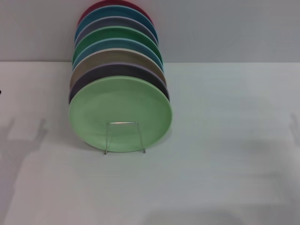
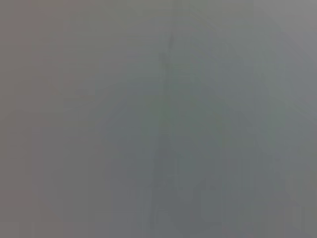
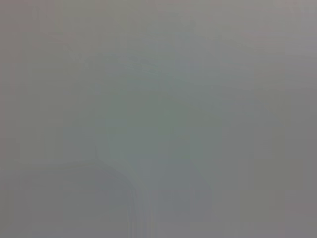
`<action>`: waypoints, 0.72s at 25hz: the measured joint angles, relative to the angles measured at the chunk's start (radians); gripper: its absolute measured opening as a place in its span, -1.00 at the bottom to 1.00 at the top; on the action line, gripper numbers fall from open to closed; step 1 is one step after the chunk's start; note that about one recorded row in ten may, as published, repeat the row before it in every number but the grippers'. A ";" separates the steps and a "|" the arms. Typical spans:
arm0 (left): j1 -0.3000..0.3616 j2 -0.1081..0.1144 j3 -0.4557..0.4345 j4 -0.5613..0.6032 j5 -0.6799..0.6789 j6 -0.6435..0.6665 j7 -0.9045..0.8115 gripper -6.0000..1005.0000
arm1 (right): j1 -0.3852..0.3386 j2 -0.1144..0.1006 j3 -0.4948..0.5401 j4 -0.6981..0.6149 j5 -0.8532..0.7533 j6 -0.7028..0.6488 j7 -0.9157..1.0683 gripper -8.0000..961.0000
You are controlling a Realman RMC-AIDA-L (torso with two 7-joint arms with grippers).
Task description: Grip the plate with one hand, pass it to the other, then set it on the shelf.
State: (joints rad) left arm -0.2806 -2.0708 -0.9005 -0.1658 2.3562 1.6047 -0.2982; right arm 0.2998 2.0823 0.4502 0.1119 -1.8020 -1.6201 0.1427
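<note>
The head view shows a white table against a pale wall. At its left edge there is only a faint shadow on the tabletop and a tiny dark speck at the frame's border; no gripper can be made out there, so the left gripper's fingers cannot be told.

Left of centre stands a row of plates on edge, leaning one behind the other and receding toward the wall. The front one is the plate, light mint green, its face turned toward the camera and tilted back a little. It rests in the shelf, a thin silver wire rack whose upright rectangular loop crosses the plate's lower face, with its feet on the table just under the plate's rim. Directly behind and touching or nearly touching it come a dark purple plate, a tan plate, a blue plate, a darker green plate, a grey plate, a teal plate and, at the back, a red plate.

To the right lies bare tabletop with soft shadows. The right gripper does not show either.

Both wrist views give only a flat grey blur; nothing can be told from them.
</note>
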 joint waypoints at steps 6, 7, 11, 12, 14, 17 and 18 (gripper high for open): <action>-0.008 0.000 -0.035 0.000 0.000 -0.056 0.008 0.69 | 0.028 -0.001 0.057 0.004 0.005 0.023 0.004 0.25; -0.009 0.000 -0.035 0.000 0.000 -0.059 0.008 0.69 | 0.034 -0.001 0.062 0.003 0.007 0.032 0.004 0.28; -0.009 -0.002 -0.032 -0.002 0.000 -0.075 0.008 0.69 | 0.049 -0.002 0.064 0.003 0.008 0.067 0.007 0.31; -0.009 -0.003 -0.031 -0.003 0.002 -0.082 0.011 0.69 | 0.052 -0.003 0.064 0.004 0.008 0.070 0.009 0.31; -0.009 -0.003 -0.028 -0.004 0.005 -0.102 0.016 0.69 | 0.054 -0.002 0.065 0.005 0.009 0.070 0.014 0.31; -0.009 -0.003 -0.028 -0.008 0.004 -0.121 0.018 0.69 | 0.055 0.000 0.065 0.007 0.009 0.065 0.018 0.31; -0.006 -0.003 -0.031 -0.009 0.002 -0.124 0.020 0.69 | 0.055 0.000 0.065 0.008 0.009 0.063 0.019 0.31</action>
State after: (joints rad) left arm -0.2862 -2.0742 -0.9319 -0.1752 2.3580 1.4805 -0.2786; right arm 0.3547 2.0821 0.5155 0.1197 -1.7931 -1.5567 0.1615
